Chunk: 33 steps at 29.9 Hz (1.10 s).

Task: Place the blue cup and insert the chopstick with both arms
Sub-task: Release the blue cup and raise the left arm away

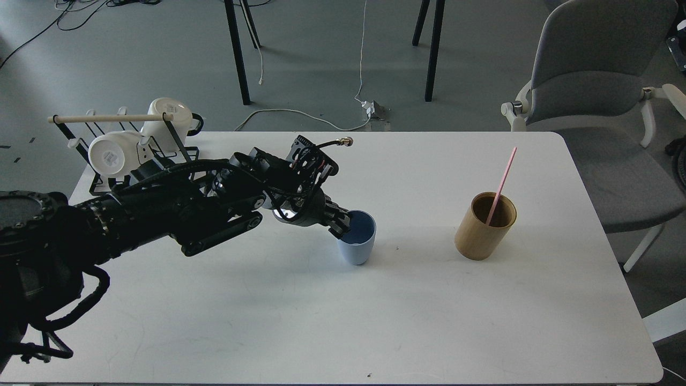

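My left arm [177,209] reaches in from the left across the white table [300,327]. Its fingers [343,224] grip the near-left rim of the blue cup [357,238], one finger inside and one outside. The cup stands upright near the table's middle. To its right, well apart, a tan cylinder holder [485,226] holds the pink chopstick [502,185], leaning right. At the far left, a black wire rack [134,155] carries two white mugs [140,136].
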Tool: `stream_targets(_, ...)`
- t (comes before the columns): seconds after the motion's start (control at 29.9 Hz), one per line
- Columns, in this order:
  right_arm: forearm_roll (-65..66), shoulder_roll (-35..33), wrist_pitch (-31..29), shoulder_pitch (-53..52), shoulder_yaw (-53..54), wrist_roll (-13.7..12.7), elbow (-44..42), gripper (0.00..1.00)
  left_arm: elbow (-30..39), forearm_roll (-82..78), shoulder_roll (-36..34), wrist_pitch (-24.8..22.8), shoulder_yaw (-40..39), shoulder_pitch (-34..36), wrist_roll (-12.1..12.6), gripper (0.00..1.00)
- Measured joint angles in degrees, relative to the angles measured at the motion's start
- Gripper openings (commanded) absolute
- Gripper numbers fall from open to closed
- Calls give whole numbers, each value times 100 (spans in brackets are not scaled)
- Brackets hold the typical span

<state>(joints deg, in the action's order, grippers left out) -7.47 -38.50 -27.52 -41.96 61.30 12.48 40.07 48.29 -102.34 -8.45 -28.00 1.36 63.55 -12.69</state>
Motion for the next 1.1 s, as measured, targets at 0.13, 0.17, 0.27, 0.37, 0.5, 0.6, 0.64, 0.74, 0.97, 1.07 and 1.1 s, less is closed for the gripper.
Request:
stream_targets(0.13,0,1,-9,0,-2,0,7,100,11,43,-31,-2,-82,74,-25,60)
stream_targets(0.17,0,1,-12,-1,-1,0,18,100,16,70,-54,-2,-113,98,-36,62)
stream_targets(0.27,0,-38,-20,-12,0,0,68,100,35,355,-133,-2,-310,231,-47,64)
stream_targets(0.37,1,-77,-32,-21,-13,0,83,100,64,874,-342,-2,-554,349,-55,67)
stream_targets(0.5,100,-110,145,-71,-49,-3,103,100,11,1940,-539,-1,-1227,450,-62,87)
stream_targets(0.6,476,-256,335,-104,-154,-10,167,100,-233,3042,-638,2,-1999,405,-60,99)
stream_targets(0.64,692,-340,373,-112,-224,-10,226,100,-373,3432,-678,2,-2202,360,-65,99)
stream_targets(0.74,1366,-593,445,-147,-425,-10,573,100,-838,4633,-741,2,-2528,192,-83,99)
stream_targets(0.97,3296,-948,908,-419,-917,-98,1232,100,-1560,7720,-780,2,-2716,98,-184,99)
stream_targets(1.07,3987,-957,959,-641,-1249,-139,1381,100,-1656,8988,-940,3,-2954,98,-419,99)
stream_targets(1.1,4202,-959,971,-691,-1362,-145,1460,100,-1668,9348,-997,4,-3016,98,-462,99)
